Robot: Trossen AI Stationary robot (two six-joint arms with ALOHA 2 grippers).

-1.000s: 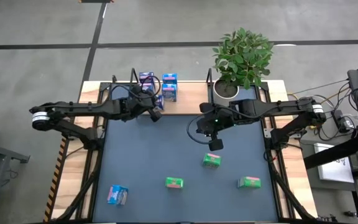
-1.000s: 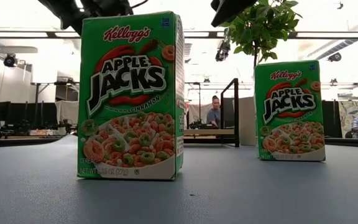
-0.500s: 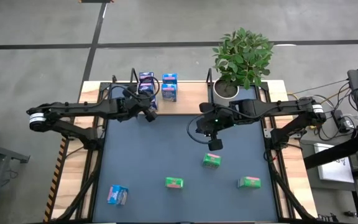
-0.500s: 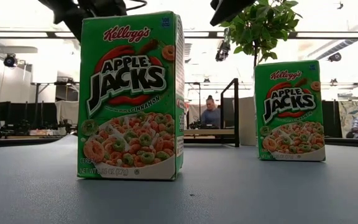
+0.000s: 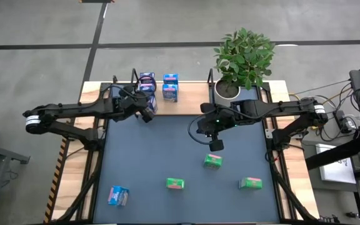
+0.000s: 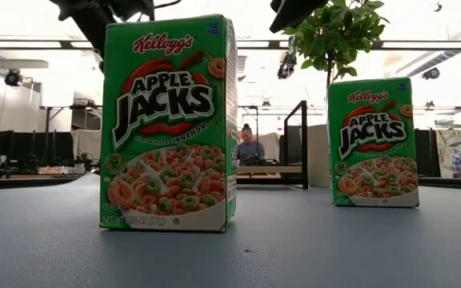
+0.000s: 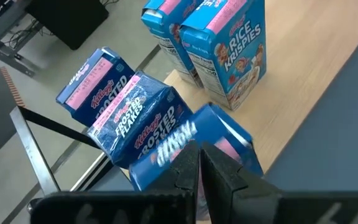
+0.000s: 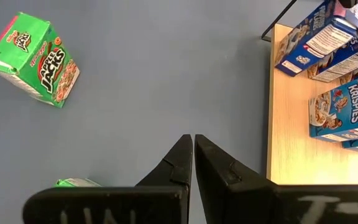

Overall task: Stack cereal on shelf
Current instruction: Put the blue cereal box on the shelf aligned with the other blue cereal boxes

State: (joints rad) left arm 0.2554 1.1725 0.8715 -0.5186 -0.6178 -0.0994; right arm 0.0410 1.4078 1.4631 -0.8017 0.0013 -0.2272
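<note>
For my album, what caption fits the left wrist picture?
Left tool shut above Frosted Flakes boxes beside Rice Krispies boxes.

Both my arms are dark, nearly black, built from slim tube sections joined by chunkier round joints. The left arm (image 5: 74, 112), at the left of the overhead frame, ends in a pale silver-grey cap at its outer joint; the right arm (image 5: 280, 109), at the right, carries the same cap. Black cables loop loosely beside each wrist. On the wrist cameras my fingers (image 8: 179, 165) show as matte black tapering wedges on a flat black bar.
</note>
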